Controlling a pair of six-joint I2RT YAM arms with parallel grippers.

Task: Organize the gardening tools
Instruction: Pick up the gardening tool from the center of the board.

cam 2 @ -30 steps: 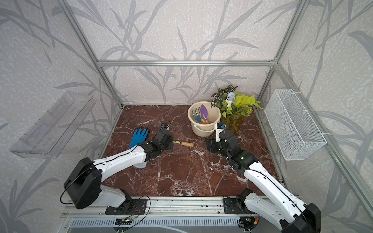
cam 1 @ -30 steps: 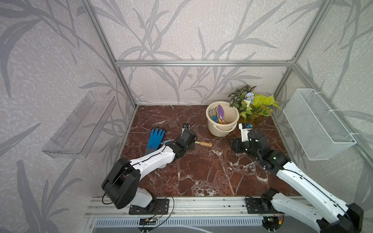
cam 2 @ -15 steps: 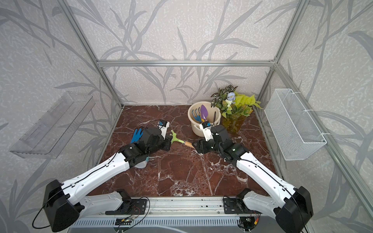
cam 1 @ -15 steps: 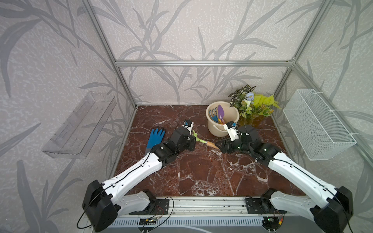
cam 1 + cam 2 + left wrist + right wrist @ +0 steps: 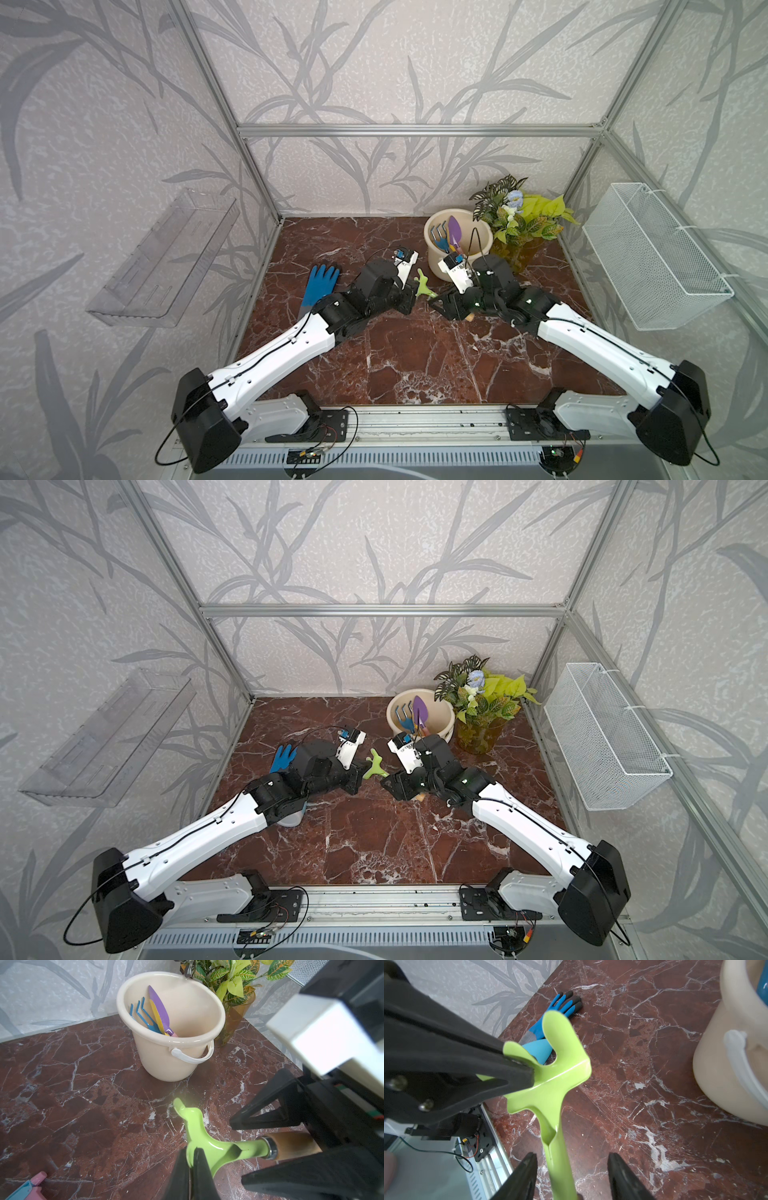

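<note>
The bucket [image 5: 166, 1064] was set at the far right of the table [image 5: 415, 353], with the plant [image 5: 523, 220] just to its right. The fork [image 5: 438, 235] and trowel [image 5: 455, 230] were stood inside the bucket, the fork to the left. The glove [image 5: 320, 282] was laid well to the left. The rake [image 5: 423, 286] was held above the table, just nearer than the bucket, between the left gripper [image 5: 192, 1159] on its left and the right gripper [image 5: 572, 1157] on its right. A basket [image 5: 648, 257] was hung at the right side and a shelf [image 5: 166, 257] at the left.
</note>
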